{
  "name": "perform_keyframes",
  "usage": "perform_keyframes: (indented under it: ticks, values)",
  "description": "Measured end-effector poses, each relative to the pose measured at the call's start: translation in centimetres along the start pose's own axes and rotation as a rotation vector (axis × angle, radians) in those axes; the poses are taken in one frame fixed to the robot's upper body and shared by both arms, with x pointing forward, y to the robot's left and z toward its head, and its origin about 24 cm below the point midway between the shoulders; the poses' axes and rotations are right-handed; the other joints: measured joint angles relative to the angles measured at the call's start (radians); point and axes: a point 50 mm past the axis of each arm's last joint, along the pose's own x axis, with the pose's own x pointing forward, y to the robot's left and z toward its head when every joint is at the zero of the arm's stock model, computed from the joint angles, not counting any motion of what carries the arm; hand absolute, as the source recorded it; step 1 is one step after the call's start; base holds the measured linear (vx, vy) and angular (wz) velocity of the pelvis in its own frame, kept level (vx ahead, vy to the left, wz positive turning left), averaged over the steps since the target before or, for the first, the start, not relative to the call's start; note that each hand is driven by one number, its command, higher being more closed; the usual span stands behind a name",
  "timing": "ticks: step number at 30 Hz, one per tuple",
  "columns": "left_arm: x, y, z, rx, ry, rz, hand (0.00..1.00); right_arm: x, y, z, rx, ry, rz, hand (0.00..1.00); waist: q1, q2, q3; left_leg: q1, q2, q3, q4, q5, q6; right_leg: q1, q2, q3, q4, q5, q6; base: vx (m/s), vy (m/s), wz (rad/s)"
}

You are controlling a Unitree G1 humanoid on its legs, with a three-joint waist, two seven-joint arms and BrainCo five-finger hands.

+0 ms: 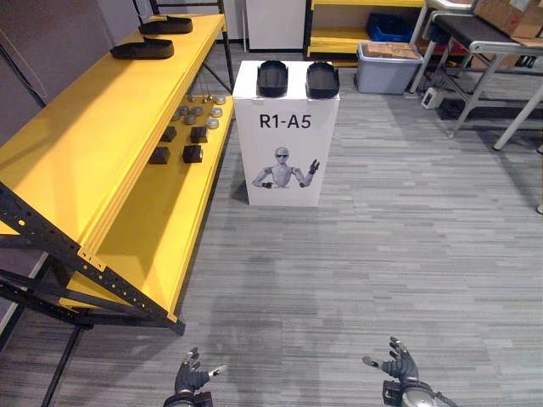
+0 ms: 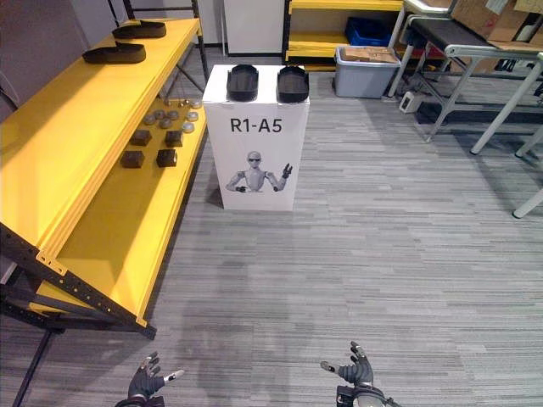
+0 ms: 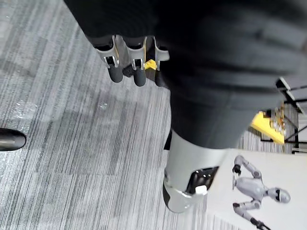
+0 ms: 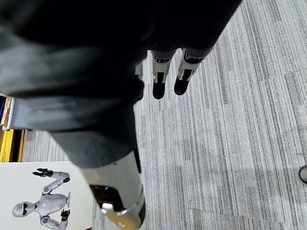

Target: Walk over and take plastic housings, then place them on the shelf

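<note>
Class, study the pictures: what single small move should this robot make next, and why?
Probably a step forward toward the white box. The two black housings sit on its top, well beyond the left hand and the right hand, which both hang open and empty over the floor.

Bright, even indoor light (overhead, by look), no hard glare. Soft shadows under yellow shelf (image 1: 85, 136), darker floor (image 1: 382, 254) btwn it & white box (image 1: 286, 153).

The left hand (image 1: 193, 377) and right hand (image 1: 399, 366) have silver, dark-tipped fingers (image 3: 139, 72).
</note>
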Motion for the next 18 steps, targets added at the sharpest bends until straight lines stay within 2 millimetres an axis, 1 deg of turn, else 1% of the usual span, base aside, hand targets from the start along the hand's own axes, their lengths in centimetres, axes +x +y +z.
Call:
perform_keyframes:
  ticks: [6,12,14,15,16,17,18]
  values:
    - [-0.4,0.3,-1.1,-0.005,0.037,0.010,0.00,-0.2,-0.2,-0.5,0.026,0.018,-0.008,0.00,-0.002,0.001,-0.002,-0.007,-0.001,0.004,-0.010,0.011,0.017,-0.026,0.001,0.000,0.008,0.000,0.000,-0.10,0.006,-0.03]
    - [-0.4,0.3,-1.2,-0.014,0.046,0.013,0.00,0.0,0.0,-0.6,0.046,0.033,-0.014,0.00,0.001,0.001,-0.002,-0.035,-0.001,0.024,-0.009,0.004,0.017,-0.052,0.001,0.012,-0.005,0.008,0.003,0.03,0.010,-0.08]
    - [-0.3,0.3,-1.1,-0.015,0.043,0.014,0.00,0.2,0.1,-0.3,0.047,0.024,-0.011,0.00,0.002,0.001,-0.001,-0.044,0.000,0.038,0.011,-0.017,0.023,-0.055,0.002,0.031,-0.008,0.008,0.004,0.08,0.033,-0.26]
    - [-0.3,0.2,-0.9,-0.016,0.035,0.012,0.00,0.4,0.2,0.1,0.048,0.015,-0.009,0.00,0.001,0.002,0.000,-0.066,0.003,0.052,0.050,-0.046,0.026,-0.063,0.002,0.041,0.001,0.002,0.012,0.11,0.068,-0.36]
    - [-0.1,0.1,-0.5,-0.019,0.021,0.008,0.00,0.6,0.3,0.5,0.049,0.006,-0.008,0.00,0.003,0.008,0.004,-0.086,0.008,0.063,0.095,-0.077,0.029,-0.085,0.002,0.055,0.039,-0.015,0.033,0.11,0.077,-0.35]
    - [-0.1,0.0,-0.3,-0.021,0.012,0.005,0.00,0.6,0.4,0.7,0.050,0.002,-0.007,0.00,0.003,0.011,0.007,-0.093,0.009,0.069,0.116,-0.093,0.033,-0.100,0.001,0.056,0.072,-0.032,0.041,0.11,0.092,-0.31]
    - [0.0,-0.3,0.2,-0.026,-0.008,-0.001,0.00,0.8,0.4,1.0,0.052,-0.006,-0.008,0.00,0.004,0.015,0.015,-0.095,0.007,0.079,0.149,-0.120,0.042,-0.138,-0.007,0.056,0.170,-0.075,0.065,0.09,0.097,-0.14]
